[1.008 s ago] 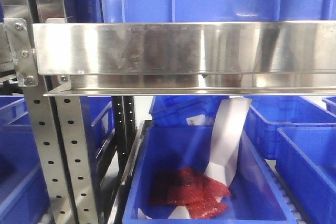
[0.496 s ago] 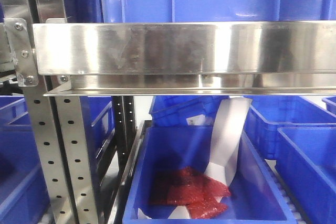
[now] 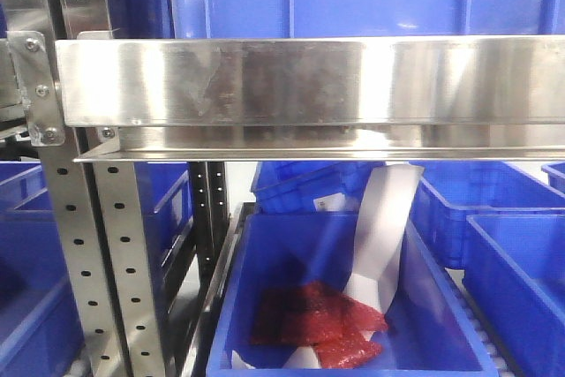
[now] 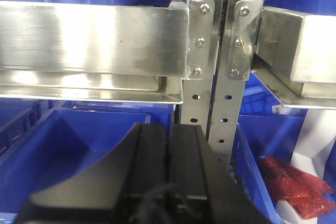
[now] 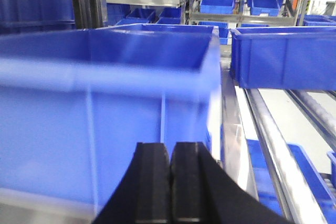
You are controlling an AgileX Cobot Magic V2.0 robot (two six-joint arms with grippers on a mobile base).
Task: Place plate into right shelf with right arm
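The plate is out of view in all three views. The right shelf shows as a shiny steel cross rail (image 3: 309, 81) on hole-punched uprights (image 3: 66, 245), with blue bins above and below it. In the left wrist view my left gripper (image 4: 169, 127) is shut with nothing in it, in front of two uprights (image 4: 210, 77) where two racks meet; the right shelf's rail (image 4: 296, 51) runs off to the right. My right gripper (image 5: 171, 146) is also shut and empty, close up to the blurred wall of a large blue bin (image 5: 105, 108).
Below the rail, a blue bin (image 3: 265, 262) holds red bubble-wrap bags (image 3: 318, 320) and a bent white card (image 3: 380, 236). More blue bins (image 3: 494, 209) stand to the right. Another bin (image 5: 283, 56) and steel roller rails (image 5: 273, 145) lie to the right of the right gripper.
Only the reflections on the steel rail shift slightly; the bins, bags and card stay put.
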